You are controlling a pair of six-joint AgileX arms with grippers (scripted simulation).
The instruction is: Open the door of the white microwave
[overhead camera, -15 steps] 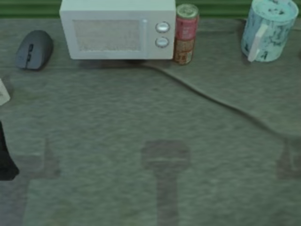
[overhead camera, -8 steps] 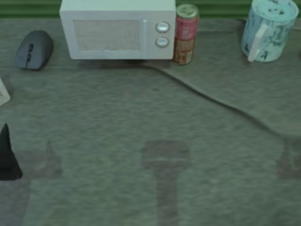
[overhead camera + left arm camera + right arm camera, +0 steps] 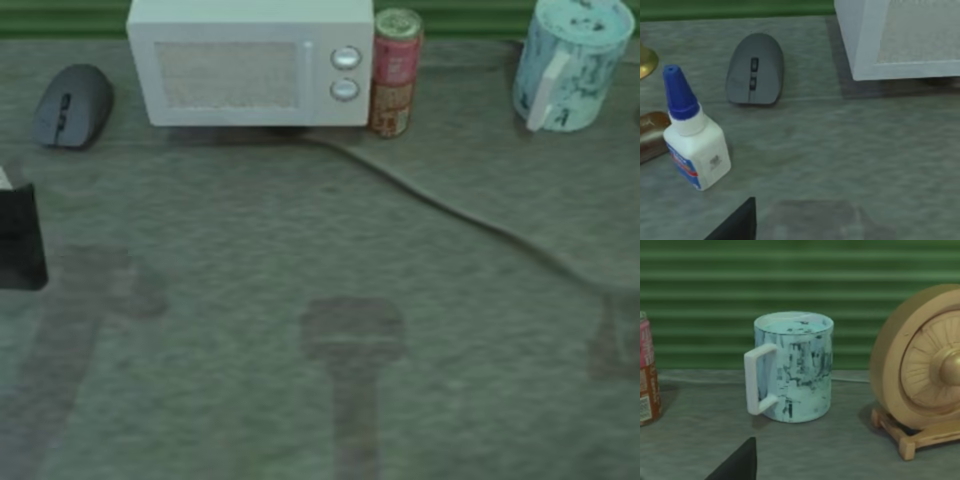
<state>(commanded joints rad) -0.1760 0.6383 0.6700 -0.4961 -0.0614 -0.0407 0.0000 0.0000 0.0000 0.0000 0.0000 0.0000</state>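
The white microwave [image 3: 250, 18] stands at the back of the table, left of centre. Its door [image 3: 228, 75], with the speckled mesh window, lies flush with the front, shut. Two silver knobs [image 3: 345, 74] sit to the door's right. My left gripper [image 3: 20, 242] is a dark block at the table's left edge, well in front of the microwave and to its left, touching nothing. The left wrist view shows the microwave's near corner [image 3: 860, 45] and part of the door [image 3: 920, 35]. My right gripper [image 3: 740, 466] shows only as a dark tip in the right wrist view, out of the top view.
A grey mouse [image 3: 72, 104] lies left of the microwave, a red can [image 3: 395, 72] touches its right side, and a marbled mug [image 3: 570, 62] stands back right. A glue bottle [image 3: 692, 145] is near my left gripper. A golden wheel ornament [image 3: 925, 365] stands beside the mug.
My left gripper has moved along the left edge toward the back of the table, from the lower left to level with the middle. Nothing else has moved.
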